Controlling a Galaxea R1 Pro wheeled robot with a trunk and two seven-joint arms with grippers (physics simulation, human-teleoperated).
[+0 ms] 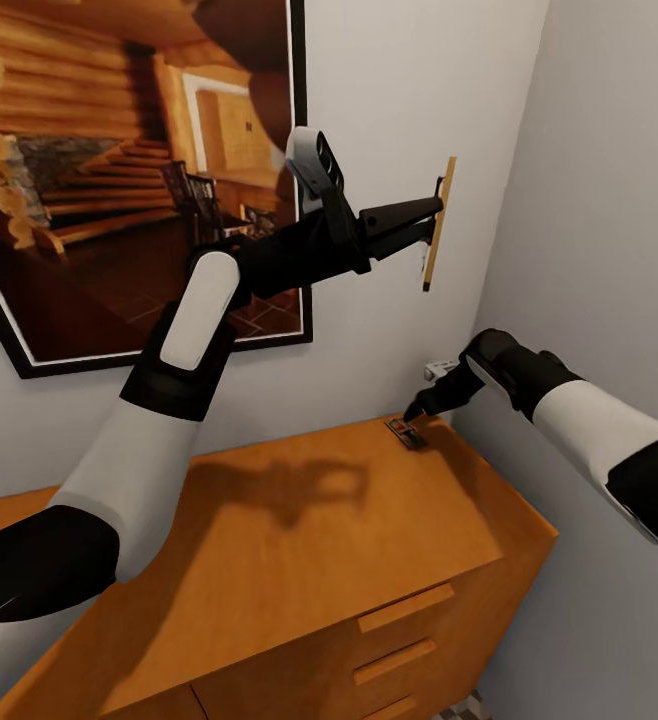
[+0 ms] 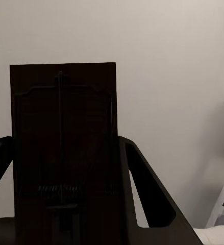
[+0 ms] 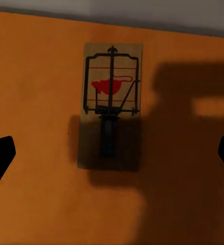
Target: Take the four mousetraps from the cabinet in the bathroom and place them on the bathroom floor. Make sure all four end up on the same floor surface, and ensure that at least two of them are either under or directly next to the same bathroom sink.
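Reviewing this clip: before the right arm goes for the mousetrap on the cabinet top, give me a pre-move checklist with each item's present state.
1. Left end effector holds a mousetrap: ok, clamped on it, raised near the wall.
2. Second mousetrap lies flat on the cabinet top: ok.
3. Right end effector open: ok, fingertips spread at the right wrist view's edges.
4. Right end effector centred over that trap: ok, roughly between the fingertips.
5. Contact with that trap: cannot tell.
6. Any other mousetraps located: cannot tell.

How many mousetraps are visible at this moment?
2. One mousetrap is held upright in the left hand near the wall; the other lies on the cabinet top, below the right hand. Others may be hidden.
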